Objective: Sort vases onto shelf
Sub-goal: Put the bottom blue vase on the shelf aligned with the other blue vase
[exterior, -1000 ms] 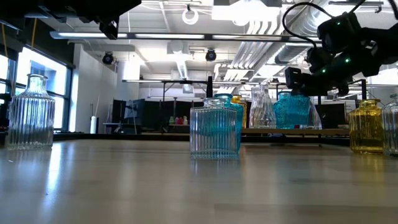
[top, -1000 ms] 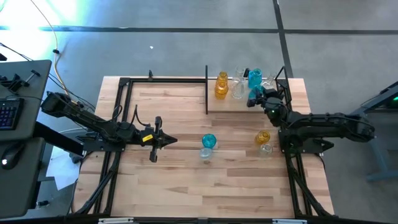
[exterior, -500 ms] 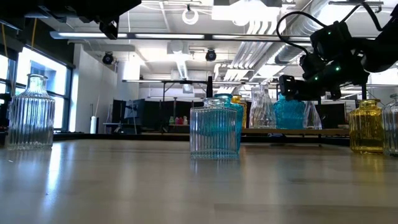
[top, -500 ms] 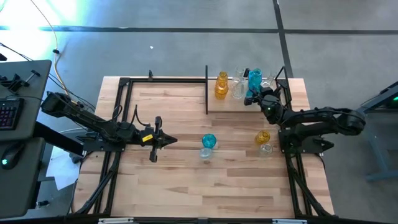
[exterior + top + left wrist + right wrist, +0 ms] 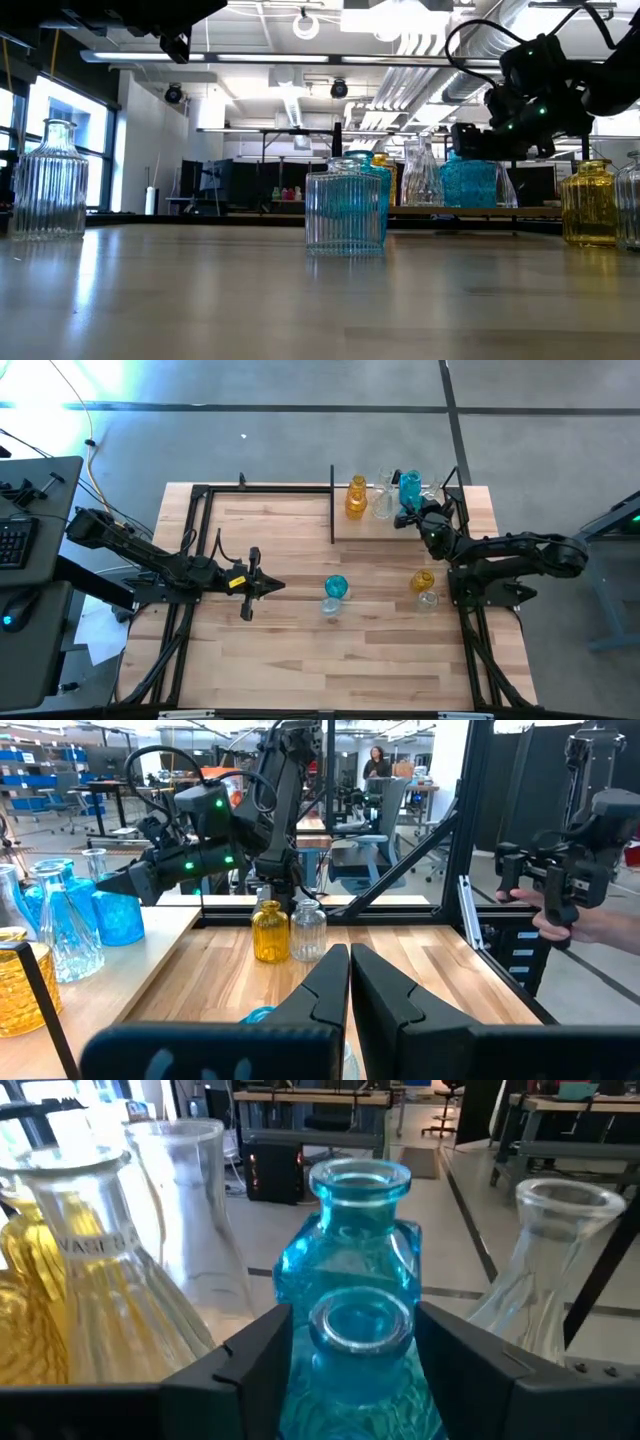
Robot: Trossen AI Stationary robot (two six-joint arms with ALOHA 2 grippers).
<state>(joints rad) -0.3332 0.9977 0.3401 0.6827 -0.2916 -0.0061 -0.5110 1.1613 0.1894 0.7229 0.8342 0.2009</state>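
Note:
The shelf (image 5: 345, 530), a light board with a black frame, lies at the table's far right. On it stand an amber vase (image 5: 356, 498), a clear vase (image 5: 383, 502) and a teal vase (image 5: 409, 486). My right gripper (image 5: 408, 516) is over the shelf, part open around a second teal vase (image 5: 360, 1325) just in front of the first (image 5: 350, 1230). A teal vase (image 5: 336, 587), a clear vase (image 5: 331, 606), an amber vase (image 5: 422, 580) and a clear vase (image 5: 428, 600) stand on the tabletop. My left gripper (image 5: 272, 587) is shut and empty at the table's left middle. My right gripper has the teal vase's neck (image 5: 308, 1380) between its two part-open fingers (image 5: 250, 1360), just below the rim. The fingers come slanting from the table's right and near side. The vase stands upright, and its base (image 5: 470, 200) seems to rest on the shelf board.
A ribbed clear vase (image 5: 48, 180) shows at the left of the low view. Black frame bars (image 5: 200, 490) run along the table's far and side edges. A person (image 5: 580, 870) holding hand controls stands beyond the table. Bare tabletop lies toward the near edge (image 5: 330, 670).
My right arm has drawn in, and its wrist has come down and slightly toward the far edge over the shelf. The teal vase at its fingers stays at about the same place and height.

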